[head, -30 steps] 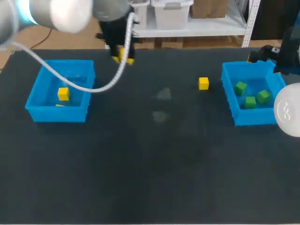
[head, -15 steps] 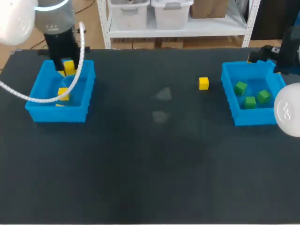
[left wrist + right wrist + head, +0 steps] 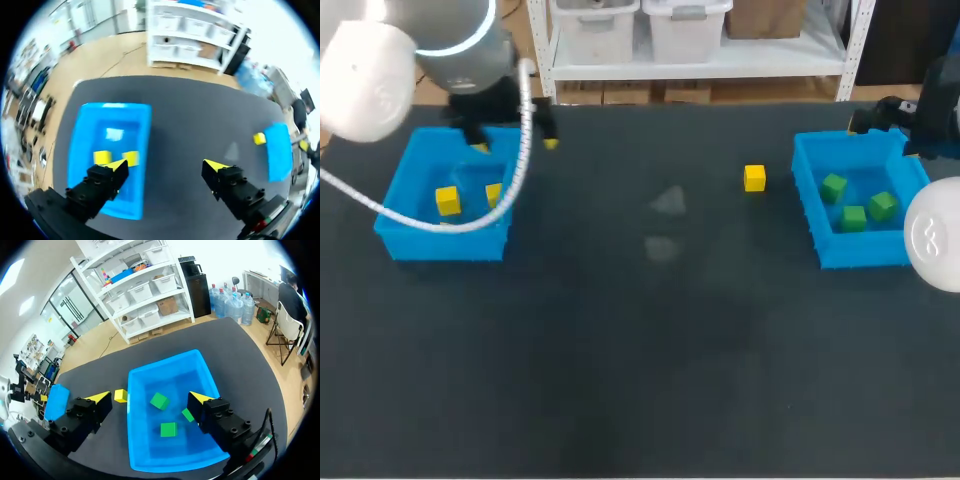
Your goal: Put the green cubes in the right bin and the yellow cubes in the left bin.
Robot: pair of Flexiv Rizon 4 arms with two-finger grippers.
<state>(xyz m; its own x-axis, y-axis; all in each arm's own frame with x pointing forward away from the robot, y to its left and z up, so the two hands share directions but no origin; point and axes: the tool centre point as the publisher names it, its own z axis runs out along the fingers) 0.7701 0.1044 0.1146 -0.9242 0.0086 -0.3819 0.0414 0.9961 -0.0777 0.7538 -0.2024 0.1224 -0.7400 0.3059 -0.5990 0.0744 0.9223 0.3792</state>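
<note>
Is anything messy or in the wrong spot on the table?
One yellow cube sits loose on the table beside the right bin, though it belongs in the left bin. Everything else looks sorted: three yellow cubes in the left bin, three green cubes in the right. Nothing looks spilled or broken.
</note>
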